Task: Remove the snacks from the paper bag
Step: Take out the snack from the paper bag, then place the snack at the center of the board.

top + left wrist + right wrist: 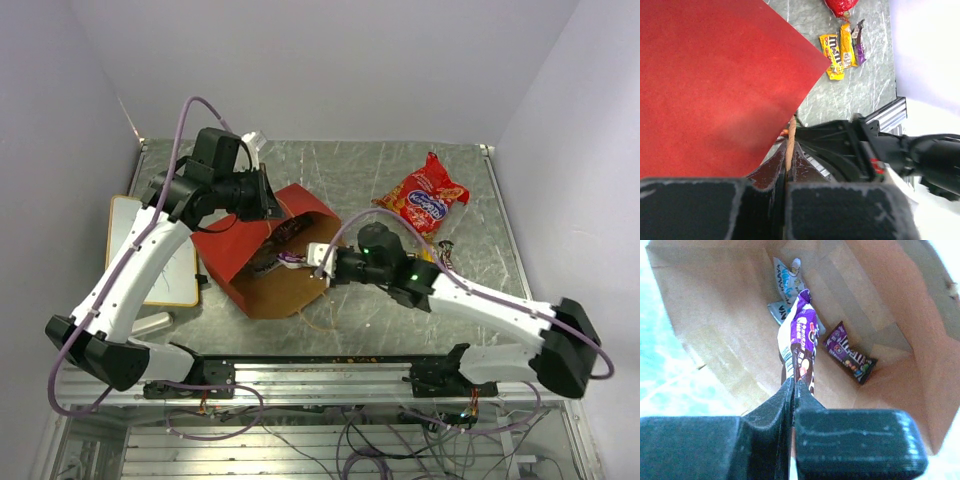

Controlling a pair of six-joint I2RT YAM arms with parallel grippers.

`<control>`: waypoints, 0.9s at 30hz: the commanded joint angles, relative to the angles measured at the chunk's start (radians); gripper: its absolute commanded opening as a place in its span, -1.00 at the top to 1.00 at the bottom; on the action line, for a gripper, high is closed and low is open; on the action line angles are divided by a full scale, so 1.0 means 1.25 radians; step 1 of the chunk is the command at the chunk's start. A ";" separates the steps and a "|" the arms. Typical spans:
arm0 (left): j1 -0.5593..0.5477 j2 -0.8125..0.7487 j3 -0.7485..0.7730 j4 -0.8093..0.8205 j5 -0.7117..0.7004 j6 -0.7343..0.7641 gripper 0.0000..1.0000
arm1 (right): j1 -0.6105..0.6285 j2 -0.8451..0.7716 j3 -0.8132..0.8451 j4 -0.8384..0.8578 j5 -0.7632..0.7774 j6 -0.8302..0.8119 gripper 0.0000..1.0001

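Note:
The red paper bag [235, 245] lies on its side, mouth toward the right arm; its red outside fills the left wrist view [715, 85]. My left gripper [268, 203] is shut on the bag's paper handle. My right gripper [318, 262] is at the bag's mouth, shut on a purple candy packet [801, 340]. Deeper inside the brown interior [730, 330] lie a dark purple packet [850, 354] and a light-blue packet [785, 285]. The red chip bag [422, 195] lies on the table to the right, with yellow-orange and purple packets [842, 47] beside it.
A yellow-framed whiteboard [160, 250] lies at the left under the left arm. An aluminium rail [320, 365] runs along the near table edge. The right arm [880, 150] reaches from the right to the bag's mouth. Grey walls close the table on three sides.

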 commanded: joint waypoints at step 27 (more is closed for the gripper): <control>0.052 0.011 -0.041 0.026 -0.003 0.036 0.86 | -0.079 -0.278 0.123 -0.583 0.778 0.819 1.00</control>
